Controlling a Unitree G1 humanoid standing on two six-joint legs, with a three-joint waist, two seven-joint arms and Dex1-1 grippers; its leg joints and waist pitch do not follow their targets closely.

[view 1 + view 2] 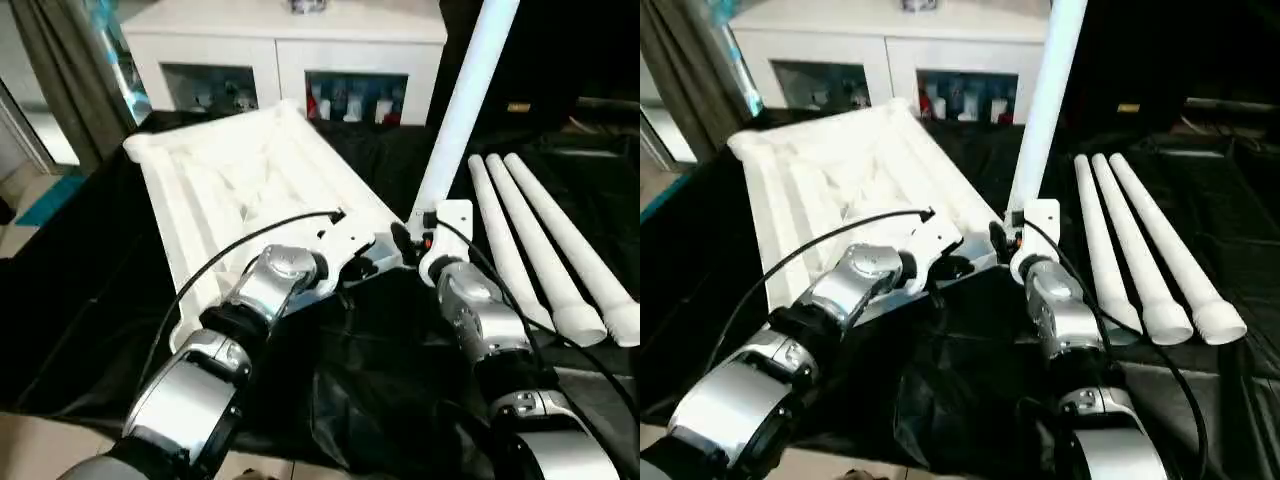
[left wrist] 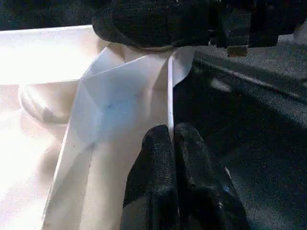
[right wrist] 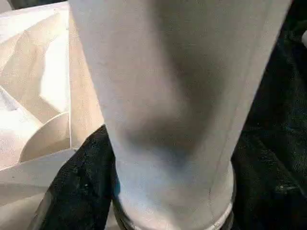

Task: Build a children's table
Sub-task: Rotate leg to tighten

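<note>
The children's table top point(image 1: 230, 170) lies upside down on a black cloth, ribbed underside up. My left gripper point(image 2: 171, 139) is shut on the thin rim point(image 2: 169, 91) at the top's near right corner. One white leg point(image 1: 460, 110) stands nearly upright at that same corner, its foot by the corner socket. My right gripper point(image 1: 425, 228) is closed around the leg's lower end; a black finger point(image 3: 72, 191) presses against the tube point(image 3: 172, 96). Whether the leg's end sits in the socket is hidden.
Three more white legs point(image 1: 540, 240) lie side by side on the cloth to the right. A white cabinet with glass doors point(image 1: 290, 60) stands behind the table top. A curtain point(image 1: 60, 70) hangs at far left. The black cloth point(image 1: 400, 370) bunches in folds between my forearms.
</note>
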